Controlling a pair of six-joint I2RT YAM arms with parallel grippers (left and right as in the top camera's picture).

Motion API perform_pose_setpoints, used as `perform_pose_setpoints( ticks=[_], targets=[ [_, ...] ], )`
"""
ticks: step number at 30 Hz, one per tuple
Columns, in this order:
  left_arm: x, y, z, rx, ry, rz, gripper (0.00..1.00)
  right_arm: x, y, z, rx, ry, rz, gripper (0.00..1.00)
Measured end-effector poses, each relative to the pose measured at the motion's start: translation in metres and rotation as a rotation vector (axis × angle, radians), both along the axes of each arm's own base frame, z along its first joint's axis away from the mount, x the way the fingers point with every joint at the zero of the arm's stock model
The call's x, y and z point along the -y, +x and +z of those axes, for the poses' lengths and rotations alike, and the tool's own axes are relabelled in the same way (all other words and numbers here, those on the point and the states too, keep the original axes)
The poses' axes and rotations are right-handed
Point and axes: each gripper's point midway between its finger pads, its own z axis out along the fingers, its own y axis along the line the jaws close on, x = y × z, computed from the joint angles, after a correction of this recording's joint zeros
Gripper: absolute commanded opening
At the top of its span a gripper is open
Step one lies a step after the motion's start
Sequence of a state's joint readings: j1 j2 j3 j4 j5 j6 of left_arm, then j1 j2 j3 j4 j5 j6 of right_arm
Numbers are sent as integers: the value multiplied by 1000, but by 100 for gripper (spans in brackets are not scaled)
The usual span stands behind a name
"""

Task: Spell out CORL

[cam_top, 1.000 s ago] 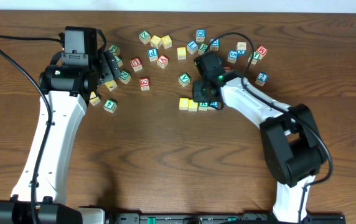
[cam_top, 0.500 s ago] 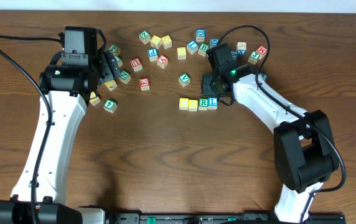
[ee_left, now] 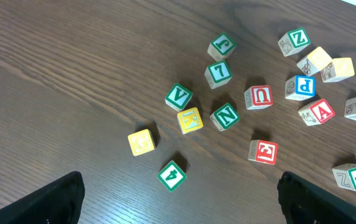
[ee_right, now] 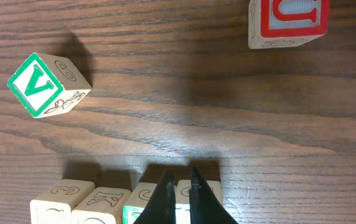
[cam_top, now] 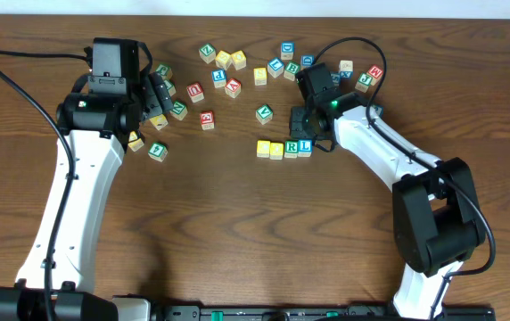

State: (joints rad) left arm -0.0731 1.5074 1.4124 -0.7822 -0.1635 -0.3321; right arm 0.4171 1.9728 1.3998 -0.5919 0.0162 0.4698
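Note:
Four cubes stand in a row at mid-table: two yellow-topped cubes (cam_top: pixel 263 148) (cam_top: pixel 276 150), the white cube with a green R (cam_top: pixel 292 147) and the white cube with a blue L (cam_top: pixel 304 145). My right gripper (cam_top: pixel 301 130) hovers just behind the R and L cubes, its fingers almost together and holding nothing. In the right wrist view the right gripper (ee_right: pixel 178 173) points down at the seam between the R cube (ee_right: pixel 142 198) and the L cube (ee_right: pixel 211 194). My left gripper (cam_top: pixel 159 100) is wide open and empty over the left cluster, with its fingers (ee_left: pixel 56 199) at the frame's bottom corners.
Loose cubes lie scattered along the back. A green V cube (cam_top: pixel 264 113) sits just behind the row, and also shows in the right wrist view (ee_right: pixel 41 84). A red U cube (ee_right: pixel 288 22) is near it. A green 4 cube (ee_left: pixel 172 175) and a yellow cube (ee_left: pixel 142 142) lie below the left gripper.
My right gripper has pulled back and to the right off the row, uncovering the R and L cubes. It has held still for the last half second. The left arm has not moved.

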Motion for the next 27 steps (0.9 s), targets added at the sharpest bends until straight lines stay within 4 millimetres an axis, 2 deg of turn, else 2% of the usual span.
perform_pose_setpoints(
  ticks=[8,17,27],
  targets=[
    [0,0,0,0,0,0,98,2,-2,-3,-7,-6,-2,3],
    [0,0,0,0,0,0,98,5,-10,-17,-22,-12,-1,3],
    [0,0,0,0,0,0,98,4,-9,-17,-14,-8,-1,3]
  ],
)
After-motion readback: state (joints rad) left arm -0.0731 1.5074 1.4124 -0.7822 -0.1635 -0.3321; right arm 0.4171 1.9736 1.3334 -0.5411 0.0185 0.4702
